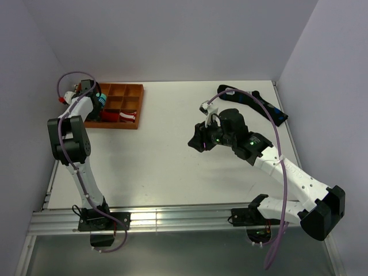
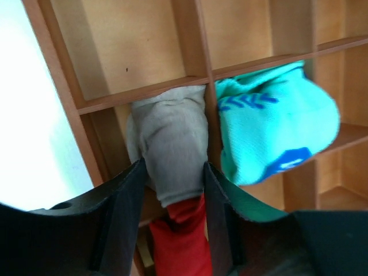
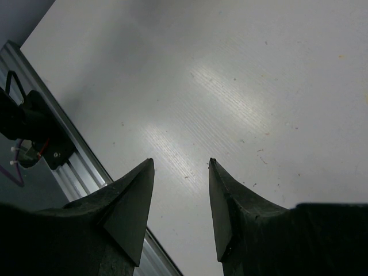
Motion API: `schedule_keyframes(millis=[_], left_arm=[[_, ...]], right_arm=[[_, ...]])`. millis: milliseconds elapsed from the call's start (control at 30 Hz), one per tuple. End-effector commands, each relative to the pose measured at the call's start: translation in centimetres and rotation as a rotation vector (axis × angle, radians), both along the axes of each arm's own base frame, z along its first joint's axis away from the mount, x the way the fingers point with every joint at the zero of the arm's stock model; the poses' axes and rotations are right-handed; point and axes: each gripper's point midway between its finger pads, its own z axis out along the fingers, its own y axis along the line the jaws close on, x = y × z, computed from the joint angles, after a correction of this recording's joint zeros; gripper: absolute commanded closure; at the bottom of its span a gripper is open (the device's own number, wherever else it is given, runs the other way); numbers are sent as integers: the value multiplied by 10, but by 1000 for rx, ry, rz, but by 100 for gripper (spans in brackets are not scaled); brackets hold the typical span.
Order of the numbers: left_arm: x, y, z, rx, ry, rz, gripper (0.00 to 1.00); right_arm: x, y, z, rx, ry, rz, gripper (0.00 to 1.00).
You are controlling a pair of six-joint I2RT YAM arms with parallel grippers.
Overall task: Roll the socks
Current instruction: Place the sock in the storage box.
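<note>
White table (image 1: 172,155), wooden tray (image 1: 140,106) far-left: top cam hides what my L wrist cam shows, left gripper (image 2: 173,167) closing on the socks (image 2: 172,138) in-tray beside teal bundle (image 2: 276,126), while right gripper (image 3: 181,164) hovers mid-table, fingers apart.

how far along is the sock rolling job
Done: the socks are already a beige roll with a red end. Not yet in hand: the left gripper is closing on it at a compartment of the wooden tray, beside the teal bundle. Left: release it there and withdraw, it seems. The right gripper hangs open above the table, holding nothing.
</note>
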Motion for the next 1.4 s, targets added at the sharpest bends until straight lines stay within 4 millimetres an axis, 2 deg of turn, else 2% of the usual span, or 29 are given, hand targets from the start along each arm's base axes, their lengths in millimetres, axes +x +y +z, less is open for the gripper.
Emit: schedule_keyframes(millis=[0,300,733,867,1133,1267,1367], left_arm=[[8,-2,2,-10,-28,-8,52],[9,-8,9,-2,-44,-39,61],[14,-21,-11,22,44,-90,100],[14,-27,-27,23,91,-110,100],[13,-31,-42,36,149,-131,100],[6,-33,-55,31,203,-136,100],[3,-34,-57,25,204,-136,100]], right_arm=[[5,1,14,25,-53,-2,50],[5,0,14,24,-53,-2,50],[6,-1,14,21,-55,-6,50],[5,-1,13,20,-52,-4,50],[5,0,13,19,-50,2,50],[5,0,12,17,-48,2,50],[5,0,11,14,-47,2,50]])
